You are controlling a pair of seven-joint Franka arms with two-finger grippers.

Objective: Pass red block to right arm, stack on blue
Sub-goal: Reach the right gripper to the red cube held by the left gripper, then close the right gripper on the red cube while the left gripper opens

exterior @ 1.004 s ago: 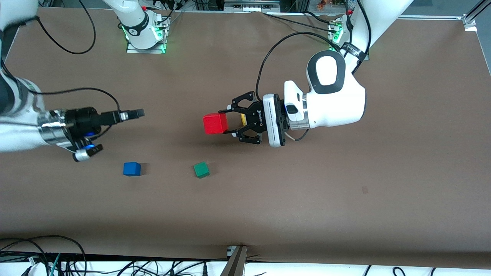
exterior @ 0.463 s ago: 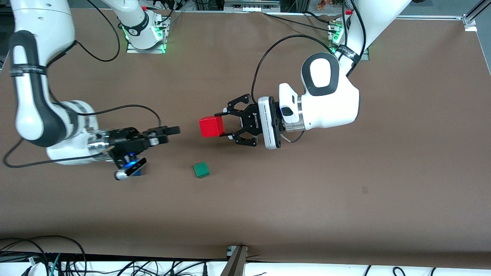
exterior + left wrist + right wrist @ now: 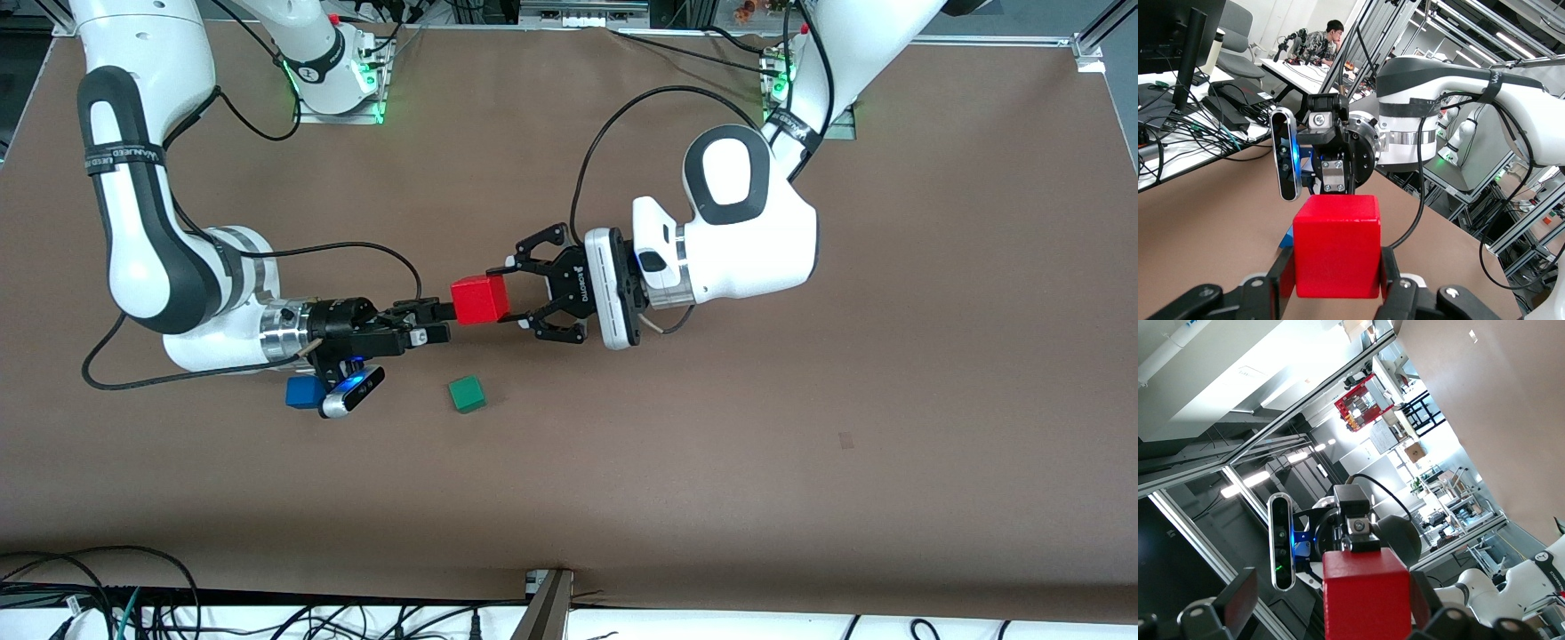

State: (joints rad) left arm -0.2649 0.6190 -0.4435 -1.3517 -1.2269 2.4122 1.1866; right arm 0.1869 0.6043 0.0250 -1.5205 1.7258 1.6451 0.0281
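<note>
The right gripper [image 3: 436, 322] has swung in, its open fingers now at the red block [image 3: 479, 300].

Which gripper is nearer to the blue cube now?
Right. The right gripper hangs high above and to one side of the blue cube; the left gripper, holding the red block, is farther off.
</note>
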